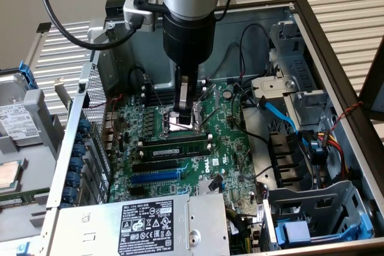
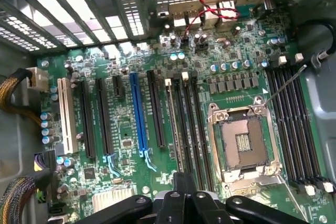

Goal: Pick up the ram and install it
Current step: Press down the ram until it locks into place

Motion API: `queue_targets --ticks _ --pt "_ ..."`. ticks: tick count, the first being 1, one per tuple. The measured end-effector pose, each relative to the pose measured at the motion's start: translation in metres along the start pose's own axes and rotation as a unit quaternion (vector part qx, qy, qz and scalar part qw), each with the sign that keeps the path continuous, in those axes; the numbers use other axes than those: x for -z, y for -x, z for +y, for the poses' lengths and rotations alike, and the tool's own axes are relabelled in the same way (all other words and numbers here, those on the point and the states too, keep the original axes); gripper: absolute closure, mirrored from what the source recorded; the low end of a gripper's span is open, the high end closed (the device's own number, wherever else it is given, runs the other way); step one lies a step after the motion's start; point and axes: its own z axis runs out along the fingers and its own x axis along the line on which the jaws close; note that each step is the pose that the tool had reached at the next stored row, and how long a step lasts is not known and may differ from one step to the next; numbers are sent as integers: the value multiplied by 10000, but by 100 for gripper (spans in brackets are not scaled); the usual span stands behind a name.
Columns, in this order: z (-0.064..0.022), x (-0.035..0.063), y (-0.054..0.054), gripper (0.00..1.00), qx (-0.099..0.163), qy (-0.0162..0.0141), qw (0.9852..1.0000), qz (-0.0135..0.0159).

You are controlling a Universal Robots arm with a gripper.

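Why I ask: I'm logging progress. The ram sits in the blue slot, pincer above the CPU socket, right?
No: the exterior view shows the ram in a black slot beside the CPU socket; the blue slot is empty. The pincer is above the CPU socket.

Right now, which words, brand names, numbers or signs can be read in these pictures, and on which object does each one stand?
"DELL": white print on the green motherboard, near the blue expansion slot, exterior view.
Black label on the grey power supply: certification marks and lines of text, too small to read.
White sticker on the drive at the exterior view's left: blurred, unreadable.
Board markings in the wrist view: too small to read.
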Motion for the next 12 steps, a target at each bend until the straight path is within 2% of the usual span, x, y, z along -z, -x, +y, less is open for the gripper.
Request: queue_targets --ticks 3,6,9,12 --pt "0 -5 0 89 -268 -4 9996 -31" --pt "-1 -10 0 89 -542 -8 9985 -62" --pt "-2 -16 0 89 -811 -12 9967 -93" --pt "-3 -21 0 89 -1083 -17 9940 -123"
